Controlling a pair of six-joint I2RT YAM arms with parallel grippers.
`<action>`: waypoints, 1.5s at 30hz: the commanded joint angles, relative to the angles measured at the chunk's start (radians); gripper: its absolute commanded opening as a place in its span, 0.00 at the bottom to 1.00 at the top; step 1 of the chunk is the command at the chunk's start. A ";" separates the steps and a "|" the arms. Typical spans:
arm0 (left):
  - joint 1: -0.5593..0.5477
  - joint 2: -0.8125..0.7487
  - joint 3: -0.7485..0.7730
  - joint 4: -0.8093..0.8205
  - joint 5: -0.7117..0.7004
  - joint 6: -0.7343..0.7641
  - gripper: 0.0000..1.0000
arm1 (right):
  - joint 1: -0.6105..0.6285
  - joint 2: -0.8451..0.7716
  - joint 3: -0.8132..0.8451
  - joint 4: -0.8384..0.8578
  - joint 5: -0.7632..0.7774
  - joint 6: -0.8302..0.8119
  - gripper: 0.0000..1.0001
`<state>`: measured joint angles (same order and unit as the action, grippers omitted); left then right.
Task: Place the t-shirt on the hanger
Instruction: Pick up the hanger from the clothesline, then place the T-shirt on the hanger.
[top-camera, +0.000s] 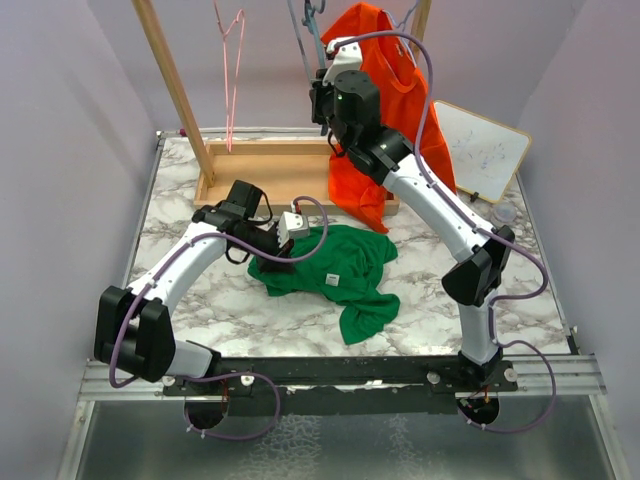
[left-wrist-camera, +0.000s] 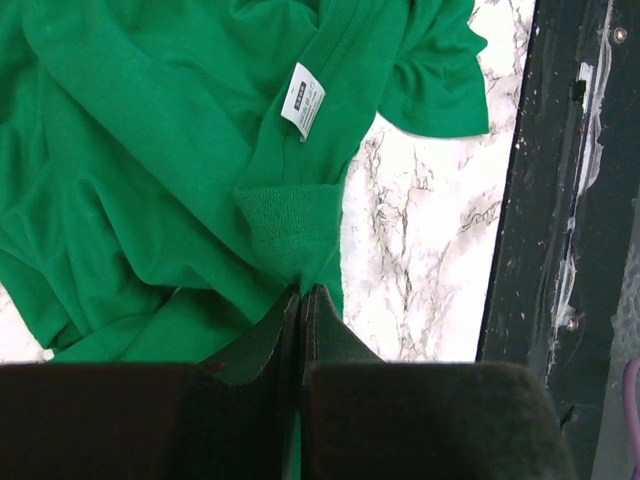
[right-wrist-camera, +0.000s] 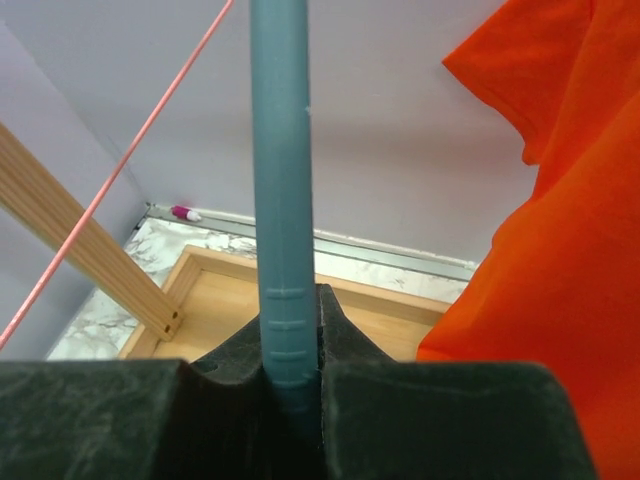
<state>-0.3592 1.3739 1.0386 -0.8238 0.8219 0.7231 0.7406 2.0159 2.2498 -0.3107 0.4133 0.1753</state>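
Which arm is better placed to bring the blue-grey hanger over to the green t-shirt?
The right. The right fingers are clamped on the hanger, while the left fingers pinch the green t-shirt lying on the table.

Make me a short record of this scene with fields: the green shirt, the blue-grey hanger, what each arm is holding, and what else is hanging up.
t-shirt: green, crumpled on the marble table, neck label showing
hanger: blue-grey, raised at the back
left fingers: closed on the t-shirt's neckband
right fingers: closed on the hanger
shirt on hanger: not yet
also hanging: orange t-shirt, pink wire hanger
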 joint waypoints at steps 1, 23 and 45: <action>0.004 0.010 -0.002 0.012 0.046 0.000 0.00 | 0.006 -0.072 0.000 0.086 -0.014 -0.044 0.01; 0.006 -0.035 0.064 0.070 -0.014 -0.099 0.00 | 0.006 -0.420 -0.509 -0.005 -0.079 -0.012 0.01; 0.066 0.047 0.286 0.171 -0.259 -0.043 0.00 | 0.006 -0.977 -0.889 -0.733 -0.396 0.015 0.01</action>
<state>-0.3237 1.3720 1.2552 -0.7029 0.6147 0.6376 0.7425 1.1229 1.3937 -0.8574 0.1555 0.1974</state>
